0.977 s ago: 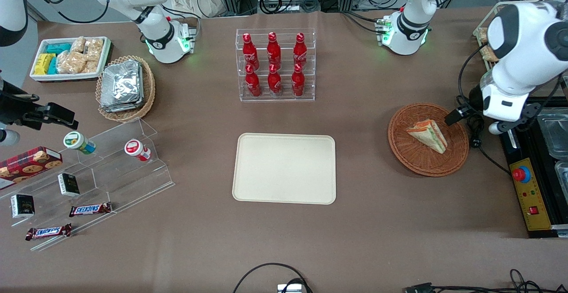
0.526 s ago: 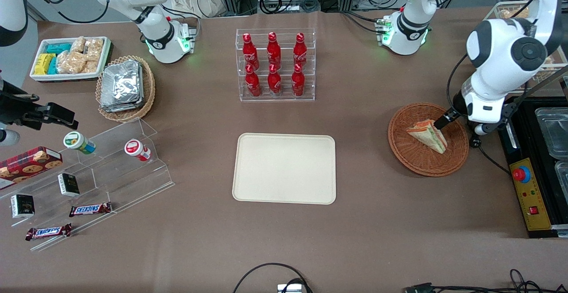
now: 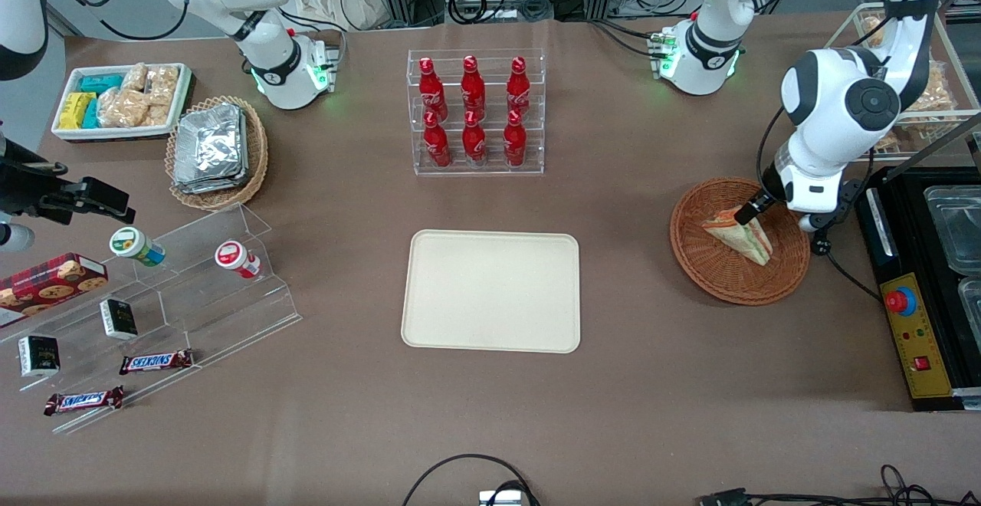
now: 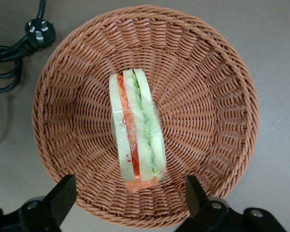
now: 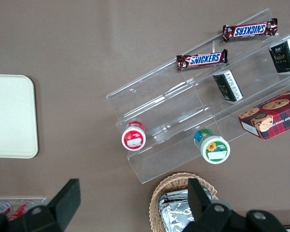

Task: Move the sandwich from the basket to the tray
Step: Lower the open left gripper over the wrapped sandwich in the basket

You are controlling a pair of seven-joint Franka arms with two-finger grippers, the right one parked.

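The sandwich [image 3: 739, 234], a wrapped wedge of pale bread with green and orange-red layers, lies in the round reddish-brown basket [image 3: 713, 276] toward the working arm's end of the table. It also shows in the left wrist view [image 4: 135, 130], lying on edge in the basket [image 4: 208, 96]. My left gripper [image 3: 747, 211] hangs above the basket, over the sandwich's end farther from the front camera. In the left wrist view the gripper [image 4: 130, 195] is open and empty, its fingertips [image 4: 63, 193] wide apart on either side of the sandwich. The cream tray [image 3: 490, 291] lies mid-table.
A clear rack of red bottles [image 3: 475, 111] stands farther from the front camera than the tray. A black unit with a red button [image 3: 900, 300] sits beside the basket. A black plug and cable [image 4: 38, 33] lie next to the basket. A wire rack of snacks [image 3: 920, 100] stands nearby.
My left gripper has moved lower above the basket, over the sandwich. The sandwich and basket have not moved.
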